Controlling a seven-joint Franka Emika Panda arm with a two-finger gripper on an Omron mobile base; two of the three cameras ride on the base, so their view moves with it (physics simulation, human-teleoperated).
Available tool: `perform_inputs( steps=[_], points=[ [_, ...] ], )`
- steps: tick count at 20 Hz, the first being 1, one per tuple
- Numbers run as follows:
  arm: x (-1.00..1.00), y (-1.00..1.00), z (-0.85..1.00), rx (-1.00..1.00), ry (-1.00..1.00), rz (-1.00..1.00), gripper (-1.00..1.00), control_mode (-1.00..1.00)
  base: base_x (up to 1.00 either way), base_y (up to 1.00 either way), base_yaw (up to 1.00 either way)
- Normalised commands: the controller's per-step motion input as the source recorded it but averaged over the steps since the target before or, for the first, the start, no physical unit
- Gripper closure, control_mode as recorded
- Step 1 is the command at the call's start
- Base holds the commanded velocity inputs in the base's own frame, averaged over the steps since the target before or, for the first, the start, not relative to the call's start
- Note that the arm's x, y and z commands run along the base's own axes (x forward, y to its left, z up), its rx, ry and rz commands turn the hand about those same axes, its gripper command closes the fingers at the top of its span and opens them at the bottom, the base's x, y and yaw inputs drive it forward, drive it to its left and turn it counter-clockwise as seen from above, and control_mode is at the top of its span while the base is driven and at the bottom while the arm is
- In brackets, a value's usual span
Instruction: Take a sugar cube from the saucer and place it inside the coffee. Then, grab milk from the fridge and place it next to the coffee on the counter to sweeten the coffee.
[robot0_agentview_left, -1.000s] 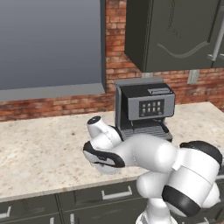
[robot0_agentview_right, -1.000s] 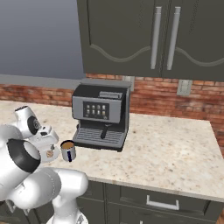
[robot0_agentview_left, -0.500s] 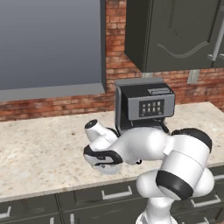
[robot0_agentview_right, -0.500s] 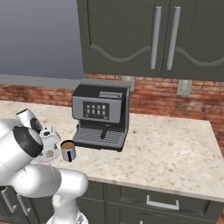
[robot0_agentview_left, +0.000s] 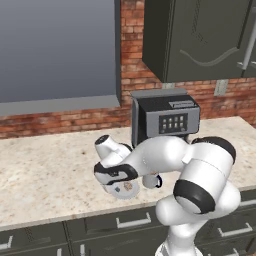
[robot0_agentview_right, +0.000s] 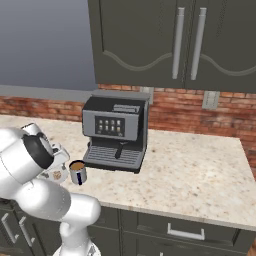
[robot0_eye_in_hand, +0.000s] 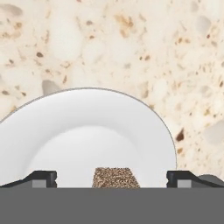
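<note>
The hand view looks straight down on the saucer (robot0_eye_in_hand: 87, 131), white against the speckled counter (robot0_eye_in_hand: 131, 43). The cube (robot0_eye_in_hand: 114, 177) lies on the plate at the bottom of that view, square between the two dark fingertips (robot0_eye_in_hand: 41, 178), which stand far apart with bare plate on either side of it. The claw (robot0_eye_in_hand: 114, 179) is wide and grips nothing; neither tip touches the cube.

The left base view shows what the hand view cannot: the white arm bends low over the front of the counter (robot0_agentview_left: 45, 170), its hand right above the saucer (robot0_agentview_left: 120, 192), where a small brown speck marks the cube (robot0_agentview_left: 128, 186). A dark fingertip shows under the wrist here. Just beside the saucer sits the mug (robot0_agentview_left: 151, 181), only its top covered by the forearm, its dark handle poking out. Behind it stands the espresso machine (robot0_agentview_left: 165, 120).

The right base view gives the clearest sight of the mug (robot0_agentview_right: 77, 171), upright, brown coffee in it, close in front of the machine (robot0_agentview_right: 116, 131) at its left corner. The saucer's edge (robot0_agentview_right: 56, 176) peeks out between the mug and the arm's elbow, with a small brown speck on it.
</note>
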Motion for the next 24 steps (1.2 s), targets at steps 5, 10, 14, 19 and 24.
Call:
perform_inputs(
  steps=[5,10,14,19,24],
  points=[
    [-0.11,0.00,0.00,0.00,0.11,0.00,-1.00,-1.00,0.00,0.00,0.00],
    [-0.10,0.00,0.00,0.00,0.08,0.00,-1.00,-1.00,0.00,0.00,0.00],
    [-0.02,-0.15,-0.01,0.00,0.01,0.00,-1.00,-1.00,0.00,0.00,0.00],
    [0.00,-0.26,-0.07,0.00,0.00,0.00,-1.00,-1.00,0.00,0.00,0.00],
    [0.00,-0.10,-0.13,0.00,0.00,0.01,-1.00,-1.00,0.00,0.00,0.00]
  ],
)
